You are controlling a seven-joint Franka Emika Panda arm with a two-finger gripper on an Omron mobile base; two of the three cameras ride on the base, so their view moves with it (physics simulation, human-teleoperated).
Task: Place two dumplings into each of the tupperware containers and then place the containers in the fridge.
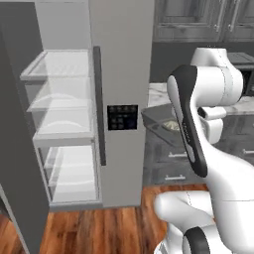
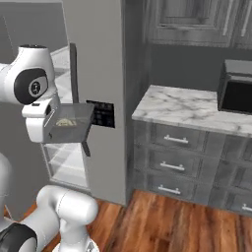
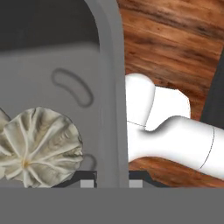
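1. Currently, left base view: a tupperware container (image 1: pixel 161 122) is held aloft at centre right, beside the open fridge (image 1: pixel 64 129); fridge placement is judged the step in hand.
2. Right base view: the gripper (image 2: pixel 49 129) is clamped on the container rim, centre left; next, carry onto a shelf.
3. Hand view: a dumpling (image 3: pixel 37 151) lies lower left; wood floor (image 3: pixel 175 39) upper right.

No legible text, label, brand or number found. The dark control panel (image 1: pixel 122 117) on the fridge (image 1: pixel 121 59) door carries small pale marks, too blurred to read. The microwave (image 2: pixel 237 88) front shows no readable display.
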